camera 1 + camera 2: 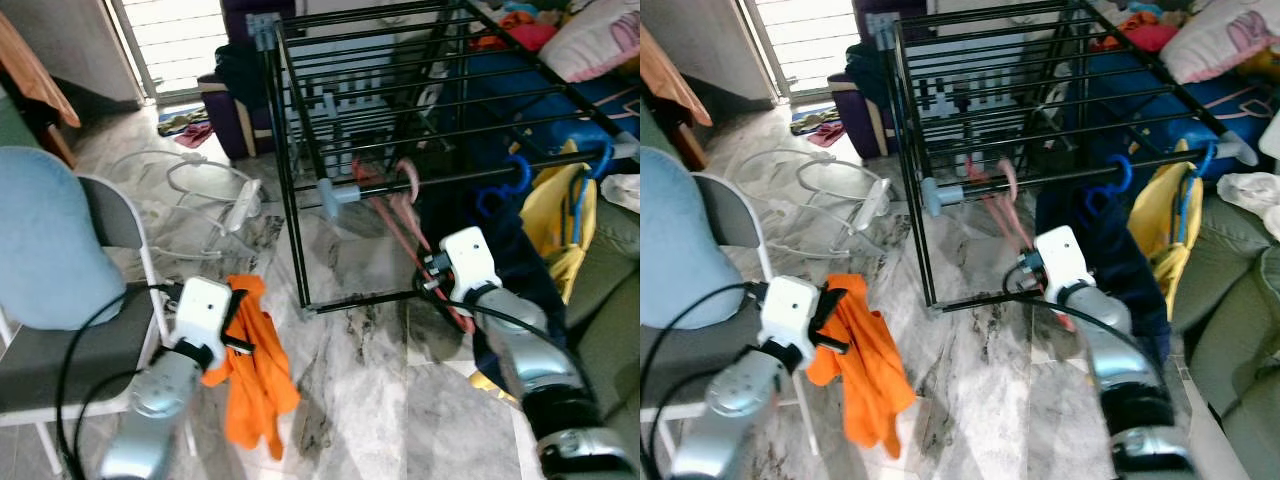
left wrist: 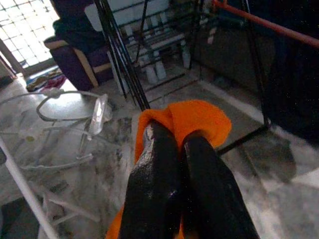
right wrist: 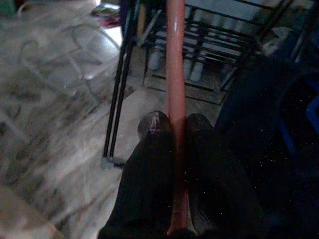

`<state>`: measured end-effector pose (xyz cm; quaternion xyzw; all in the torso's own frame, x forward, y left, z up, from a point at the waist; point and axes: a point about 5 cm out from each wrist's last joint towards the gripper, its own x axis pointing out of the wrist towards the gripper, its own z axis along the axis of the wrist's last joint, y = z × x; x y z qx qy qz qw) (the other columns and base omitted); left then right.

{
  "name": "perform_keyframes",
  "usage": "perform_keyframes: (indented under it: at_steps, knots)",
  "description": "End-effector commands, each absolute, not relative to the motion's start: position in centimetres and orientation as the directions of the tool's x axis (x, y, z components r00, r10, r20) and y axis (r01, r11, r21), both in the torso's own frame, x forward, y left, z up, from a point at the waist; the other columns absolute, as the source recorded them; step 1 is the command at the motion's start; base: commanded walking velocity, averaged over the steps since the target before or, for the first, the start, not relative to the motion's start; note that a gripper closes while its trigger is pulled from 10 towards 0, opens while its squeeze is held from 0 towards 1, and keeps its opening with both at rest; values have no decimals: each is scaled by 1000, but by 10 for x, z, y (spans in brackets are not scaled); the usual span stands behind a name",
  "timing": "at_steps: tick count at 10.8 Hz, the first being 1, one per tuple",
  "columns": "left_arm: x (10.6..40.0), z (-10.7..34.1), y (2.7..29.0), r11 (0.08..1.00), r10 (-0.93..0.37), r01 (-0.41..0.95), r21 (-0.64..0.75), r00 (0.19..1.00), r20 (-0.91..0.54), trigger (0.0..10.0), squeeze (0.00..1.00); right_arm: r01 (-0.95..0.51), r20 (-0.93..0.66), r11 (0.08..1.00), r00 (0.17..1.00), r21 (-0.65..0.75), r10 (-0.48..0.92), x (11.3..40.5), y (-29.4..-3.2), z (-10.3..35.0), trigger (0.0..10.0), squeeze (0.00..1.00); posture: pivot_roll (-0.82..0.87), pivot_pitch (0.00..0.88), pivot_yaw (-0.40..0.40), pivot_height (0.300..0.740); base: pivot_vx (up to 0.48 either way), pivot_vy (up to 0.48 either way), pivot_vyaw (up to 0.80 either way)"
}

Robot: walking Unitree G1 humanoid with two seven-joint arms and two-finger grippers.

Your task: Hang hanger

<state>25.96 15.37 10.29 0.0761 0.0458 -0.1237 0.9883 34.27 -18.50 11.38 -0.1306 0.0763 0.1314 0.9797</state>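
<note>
**Pink hanger hooked on the rack rail, orange garment in the other gripper**

While the right gripper [image 3: 172, 130] clamps narrowly on a bar of the pink hanger [image 1: 412, 180], the hanger's hook curls over the front rail of the black drying rack [image 1: 300, 160] at the centre of the left eye view. The hanger's pink bars slant down from the hook toward the right arm at lower right. The right wrist view shows what the head views blur: the pink bar runs straight between the two black fingers [image 3: 149, 164], both pressed against it.

The left gripper [image 2: 182, 144], at lower left of the left eye view, is closed on an orange garment [image 1: 258, 375]. The cloth bunches over the fingertips in the left wrist view and hangs loose toward the marble floor [image 1: 370, 400].

Further right on the same rail, a blue hanger [image 1: 510, 180] carries a dark navy garment [image 1: 1110, 250], and a second blue hook holds a yellow garment [image 1: 555, 225] near the right edge.

A folding chair [image 1: 120, 330] with a light blue cushion [image 1: 50, 240] sits at the left edge, just beside the left arm. White wire frames [image 1: 190, 195] lie on the floor left of the rack. Open marble shows between the two arms at bottom centre.
</note>
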Motion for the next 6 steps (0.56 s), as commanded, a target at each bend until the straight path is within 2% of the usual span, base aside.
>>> perform_keyframes:
  at_steps: [1, 3, 5, 6]
  knots:
    - [259, 113, 162, 980, -149, 157, 126, 987, -64, 10000, 0, -207, -148, 957, 973, -203, 179, 340, -187, 118, 10000, 0, -36, 0, 75, 740, 0, 0, 0]
    - [250, 103, 174, 992, -37, 47, 118, 996, -83, 10000, 0, -109, -145, 987, 985, -121, 91, 326, -189, 106, 10000, 0, -31, 0, 59, 740, 0, 0, 0]
    - [248, 105, 174, 992, -21, 31, 123, 997, -79, 10000, 0, -61, -150, 985, 988, -163, 37, 315, -196, 101, 10000, 0, -38, 0, 61, 740, 0, 0, 0]
    - [245, 106, 172, 993, -18, 27, 112, 996, -83, 10000, 0, -81, -169, 981, 984, -175, 51, 307, -198, 98, 10000, 0, -44, 0, 59, 740, 0, 0, 0]
